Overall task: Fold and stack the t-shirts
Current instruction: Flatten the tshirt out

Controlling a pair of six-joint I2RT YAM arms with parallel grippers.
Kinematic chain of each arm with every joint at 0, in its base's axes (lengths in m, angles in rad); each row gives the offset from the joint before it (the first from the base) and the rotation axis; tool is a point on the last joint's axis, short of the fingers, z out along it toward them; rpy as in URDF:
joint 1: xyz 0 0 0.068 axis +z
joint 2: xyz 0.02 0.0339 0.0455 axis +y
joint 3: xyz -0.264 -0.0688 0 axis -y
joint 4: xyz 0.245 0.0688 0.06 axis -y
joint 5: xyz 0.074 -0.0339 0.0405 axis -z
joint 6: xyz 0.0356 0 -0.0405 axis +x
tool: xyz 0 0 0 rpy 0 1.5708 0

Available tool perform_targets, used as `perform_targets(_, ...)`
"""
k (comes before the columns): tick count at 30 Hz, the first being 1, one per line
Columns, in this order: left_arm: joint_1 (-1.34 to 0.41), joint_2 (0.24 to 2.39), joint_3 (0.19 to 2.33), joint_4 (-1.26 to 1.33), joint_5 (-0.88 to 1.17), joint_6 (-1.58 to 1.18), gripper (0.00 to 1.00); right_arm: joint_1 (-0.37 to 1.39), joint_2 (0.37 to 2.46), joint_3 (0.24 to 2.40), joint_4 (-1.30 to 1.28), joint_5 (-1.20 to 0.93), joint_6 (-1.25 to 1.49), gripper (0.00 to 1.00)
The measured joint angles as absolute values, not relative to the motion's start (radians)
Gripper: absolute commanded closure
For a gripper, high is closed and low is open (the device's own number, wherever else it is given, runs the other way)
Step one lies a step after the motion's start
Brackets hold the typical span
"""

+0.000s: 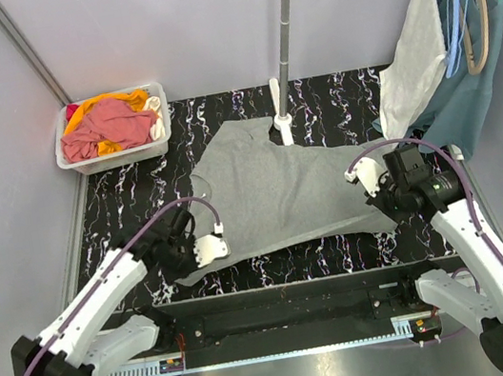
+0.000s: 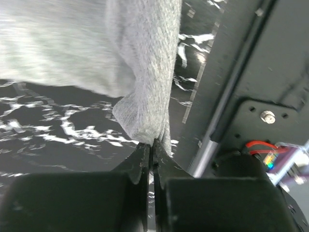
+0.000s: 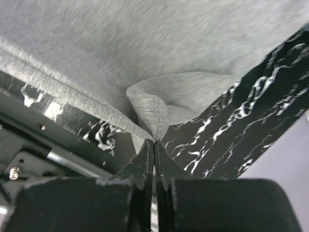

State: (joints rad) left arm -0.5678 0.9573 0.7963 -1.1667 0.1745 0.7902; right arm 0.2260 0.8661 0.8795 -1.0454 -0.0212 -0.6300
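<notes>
Left arm: stretched forward and inward, low over the bench (image 1: 129, 204); left tool (image 1: 211, 249) clenched on the near-left corner of the grey shirt (image 1: 276, 189).
Right arm: elbow bent, wrist turned inward; right tool (image 1: 377, 202) clenched on the near-right corner.
Grey shirt: spread mid-bench.
Surroundings: bin (image 1: 65, 159) of pink and orange shirts (image 1: 115, 124), far left; pole (image 1: 284, 57) just beside the far edge of the grey shirt.

I count one grey t-shirt (image 1: 280, 183) on the one tabletop (image 1: 129, 208). There is one white bin (image 1: 113, 159), and in it I see one pink-red shirt (image 1: 116, 126), one orange shirt (image 1: 130, 97), some cream-white cloth and a bit of crimson cloth; if more lie under them I cannot tell. There are two tools: the left tool (image 1: 211, 249) and the right tool (image 1: 376, 198). On the one rack (image 1: 284, 38) hang one off-white cloth (image 1: 413, 55) and one teal garment (image 1: 474, 102).
</notes>
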Motion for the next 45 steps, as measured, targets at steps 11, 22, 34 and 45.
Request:
perform_targets(11, -0.574, 1.018, 0.847, -1.241, 0.171, 0.823, 0.01, 0.221, 0.898, 0.888, -1.174, -0.047, -0.721, 0.0)
perform_targets(22, -0.551, 1.12, 1.049, -0.822, 0.056, 0.78, 0.01, 0.22, 1.057, 0.952, -0.856, 0.13, -0.72, 0.0)
perform_targets(34, -0.427, 1.905, 1.469, -0.345, -0.088, 0.694, 0.01, 0.166, 1.594, 1.15, -0.386, 0.314, -0.679, 0.0)
perform_targets(45, -0.389, 2.216, 1.751, -0.252, -0.13, 0.721, 0.01, 0.105, 1.816, 1.257, -0.274, 0.313, -0.676, 0.0)
